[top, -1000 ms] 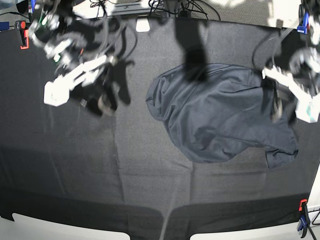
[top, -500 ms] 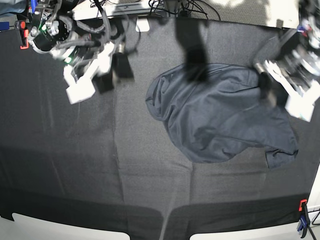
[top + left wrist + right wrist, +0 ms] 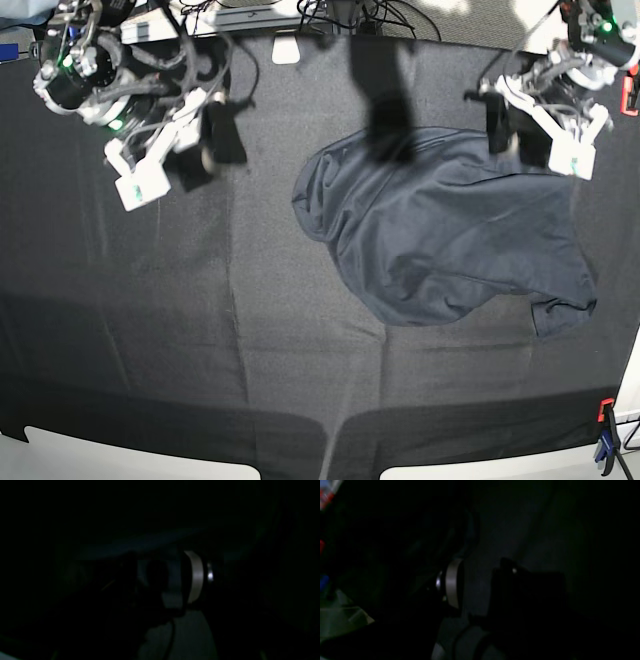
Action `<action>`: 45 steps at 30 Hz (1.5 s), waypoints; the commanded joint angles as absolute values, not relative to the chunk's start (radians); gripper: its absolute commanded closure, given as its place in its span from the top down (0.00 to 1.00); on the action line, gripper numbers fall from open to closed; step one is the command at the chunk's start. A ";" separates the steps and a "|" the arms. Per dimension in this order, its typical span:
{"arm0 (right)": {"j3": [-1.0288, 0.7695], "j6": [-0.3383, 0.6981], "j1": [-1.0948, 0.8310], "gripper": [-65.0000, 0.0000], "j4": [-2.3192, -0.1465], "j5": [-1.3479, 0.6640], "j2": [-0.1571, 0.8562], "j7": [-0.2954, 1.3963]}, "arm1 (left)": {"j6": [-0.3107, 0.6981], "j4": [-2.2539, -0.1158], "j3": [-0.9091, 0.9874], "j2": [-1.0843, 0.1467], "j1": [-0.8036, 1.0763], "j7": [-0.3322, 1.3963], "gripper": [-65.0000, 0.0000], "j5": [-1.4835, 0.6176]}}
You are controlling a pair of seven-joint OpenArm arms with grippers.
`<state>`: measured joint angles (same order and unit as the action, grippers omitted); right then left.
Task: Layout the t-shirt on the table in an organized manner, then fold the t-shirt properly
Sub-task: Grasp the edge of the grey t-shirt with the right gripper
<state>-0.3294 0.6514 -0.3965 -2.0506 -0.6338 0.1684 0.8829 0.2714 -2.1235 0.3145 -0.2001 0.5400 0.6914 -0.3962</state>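
Note:
The t-shirt (image 3: 450,230) lies as a rumpled dark navy-grey heap right of centre on the table (image 3: 150,330), with one flap sticking out at its front right. My left gripper (image 3: 516,133) hangs over the heap's back right edge, its dark fingers apart and nothing between them. My right gripper (image 3: 208,150) stands open over bare black cloth at the back left, well apart from the t-shirt. Both wrist views are almost black; each shows a pale finger pad and dark finger shapes.
Cables (image 3: 340,15) and a small white object (image 3: 286,50) sit along the back edge. A red clamp (image 3: 630,95) is at the right edge and another clamp (image 3: 605,430) at the front right corner. The pale rim (image 3: 130,455) runs along the front.
The right arm has shifted only a little; the left one has drawn back toward the far edge, to the t-shirt's back right edge. The t-shirt has not moved.

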 commanded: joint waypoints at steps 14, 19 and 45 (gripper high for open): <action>-0.333 0.680 -0.391 0.36 -2.069 -0.740 0.076 0.771 | 0.247 -2.139 0.320 -0.303 0.353 0.763 0.41 -0.236; -0.333 0.683 -0.368 0.36 -2.060 -0.599 0.002 0.720 | 0.246 -2.139 0.320 -0.372 0.251 0.847 0.41 -0.283; -0.232 0.633 -0.020 0.36 -1.446 -0.418 -0.089 0.799 | 0.246 -2.139 0.320 -0.381 0.246 0.863 0.41 -0.454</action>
